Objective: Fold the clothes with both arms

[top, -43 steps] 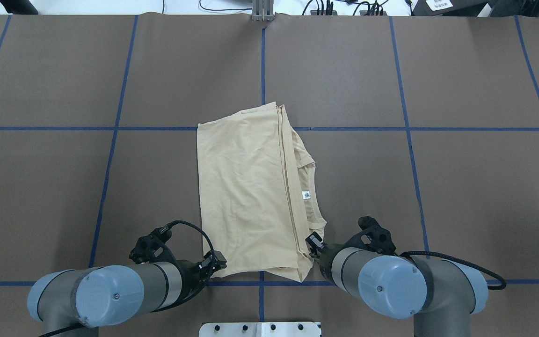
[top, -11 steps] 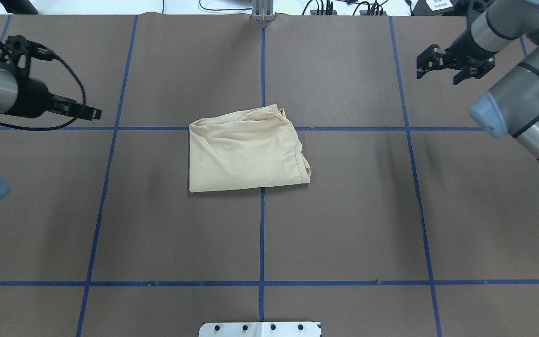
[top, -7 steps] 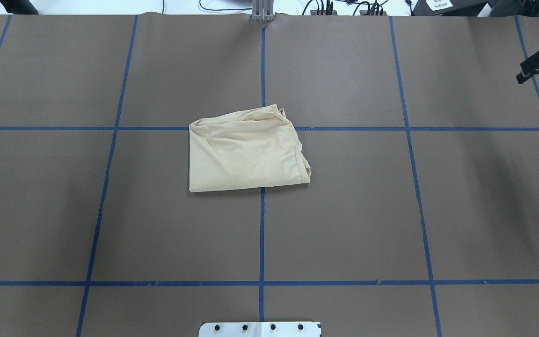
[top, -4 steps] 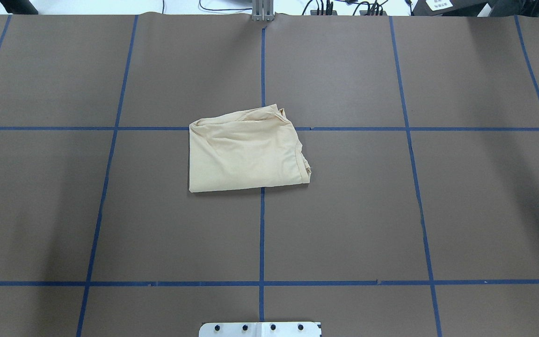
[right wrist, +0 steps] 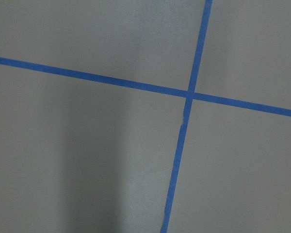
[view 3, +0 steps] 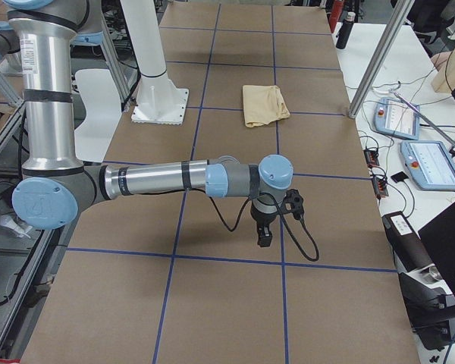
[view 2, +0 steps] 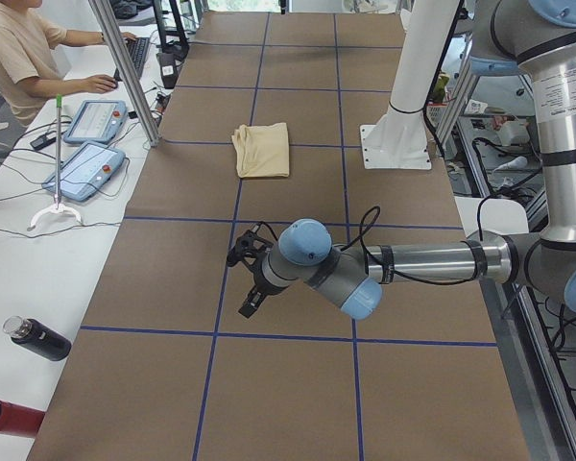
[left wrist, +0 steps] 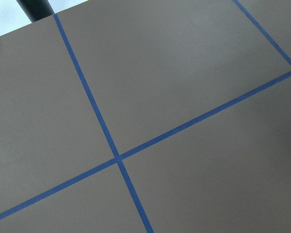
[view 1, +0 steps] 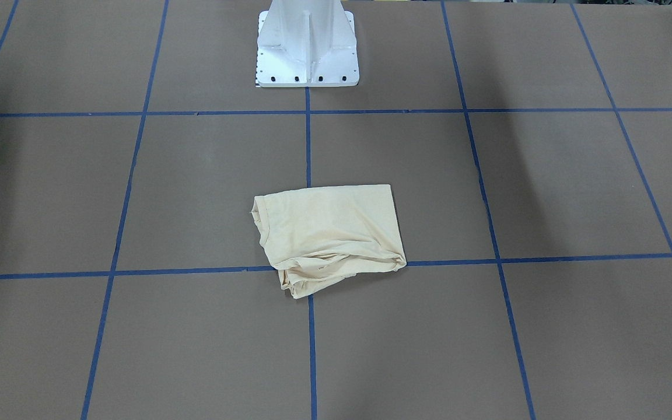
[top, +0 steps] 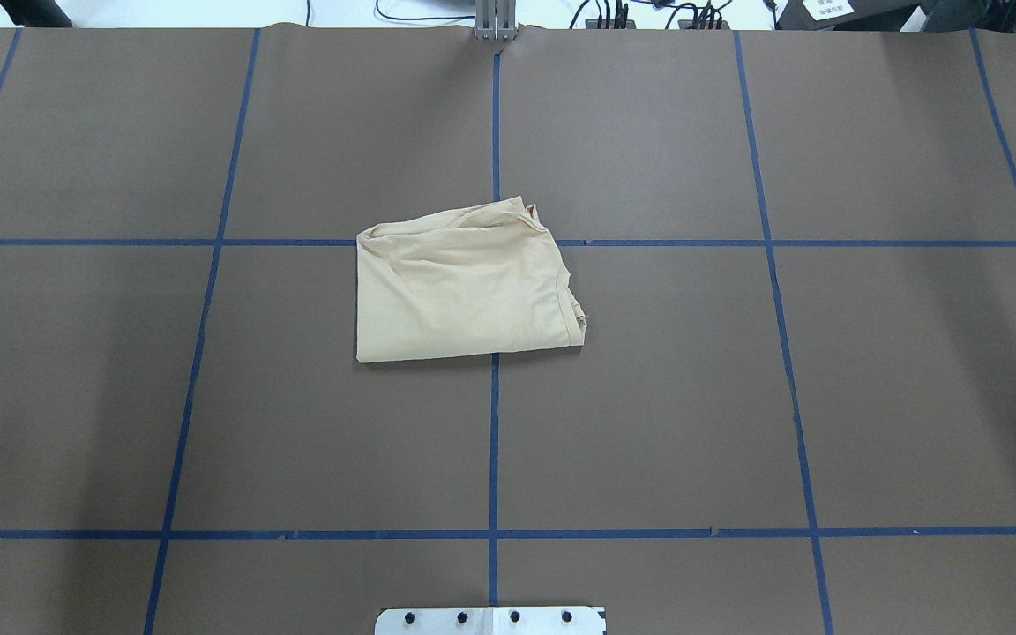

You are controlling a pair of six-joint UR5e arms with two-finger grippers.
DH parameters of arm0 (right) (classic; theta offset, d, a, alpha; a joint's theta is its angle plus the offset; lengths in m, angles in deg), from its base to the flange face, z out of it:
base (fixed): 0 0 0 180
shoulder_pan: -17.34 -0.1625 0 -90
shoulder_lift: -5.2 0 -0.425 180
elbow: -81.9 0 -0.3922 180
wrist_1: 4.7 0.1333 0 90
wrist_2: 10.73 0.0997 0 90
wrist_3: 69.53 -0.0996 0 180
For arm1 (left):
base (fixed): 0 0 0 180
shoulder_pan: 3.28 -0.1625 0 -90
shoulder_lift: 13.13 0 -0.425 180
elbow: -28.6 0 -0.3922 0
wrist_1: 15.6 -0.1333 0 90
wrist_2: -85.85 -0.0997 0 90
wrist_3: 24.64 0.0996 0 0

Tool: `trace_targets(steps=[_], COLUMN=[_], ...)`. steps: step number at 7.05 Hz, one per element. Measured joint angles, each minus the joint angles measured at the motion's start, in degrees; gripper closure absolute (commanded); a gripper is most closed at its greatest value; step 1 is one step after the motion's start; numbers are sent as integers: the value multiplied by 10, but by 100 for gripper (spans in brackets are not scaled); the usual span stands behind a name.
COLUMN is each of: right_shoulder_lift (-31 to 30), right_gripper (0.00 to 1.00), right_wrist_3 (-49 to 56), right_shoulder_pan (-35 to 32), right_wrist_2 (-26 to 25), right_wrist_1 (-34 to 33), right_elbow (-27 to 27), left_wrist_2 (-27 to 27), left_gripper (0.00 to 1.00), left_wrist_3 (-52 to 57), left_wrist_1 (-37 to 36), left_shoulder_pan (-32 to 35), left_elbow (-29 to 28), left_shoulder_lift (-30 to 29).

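Firstly, nearest the robot: white metal pedestal base [top: 490, 620], a flat plate with a row of dark bolt holes.

Table [top: 649, 397]: smooth matte brown sheet covering, ruled into large squares by thin blue tape [top: 493, 441].

Left arm [view 2: 432, 261]: silver-grey tube with rounded pale blue caps, stretched low over the table's left end. Left gripper [view 2: 251, 305]: black, pointing down at bare brown surface; whether its jaws stand apart or together cannot be told.

Right arm [view 3: 155, 180]: same build, over the opposite end. Right gripper [view 3: 264, 236]: black, a cable looped beside it; jaw state likewise cannot be told.

T-shirt [top: 464, 291]: thin pale cream-yellow cloth, folded into a rough rectangle. Near edge straight and flat, far edge bunched in soft creases. Lies mid-table over a tape crossing, well apart from both grippers.

Far edge: slim aluminium post [top: 495, 22] and black cables [top: 605, 15].
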Motion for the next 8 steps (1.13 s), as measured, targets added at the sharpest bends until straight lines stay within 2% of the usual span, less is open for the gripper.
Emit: trace_targets(steps=[2, 4, 5, 8], right_shoulder_lift=[-1, -2, -2, -10], right_gripper=[0, 0, 0, 0], right_wrist_3=[1, -2, -2, -1], right_shoulder_pan=[-14, -36, -43, -50], right_wrist_2=[16, 70, 81, 76], right_wrist_1=[3, 4, 6, 9], right_elbow=[1, 5, 6, 5], left_wrist_2=[9, 14, 13, 15], left_gripper=[1, 1, 1, 1], left_wrist_3=[-1, -1, -1, -1], left_wrist_1=[-12, -23, -24, -25], left_shoulder_pan=[1, 7, 10, 10], left_elbow=[4, 14, 21, 54], left_shoulder_lift=[3, 5, 4, 8])
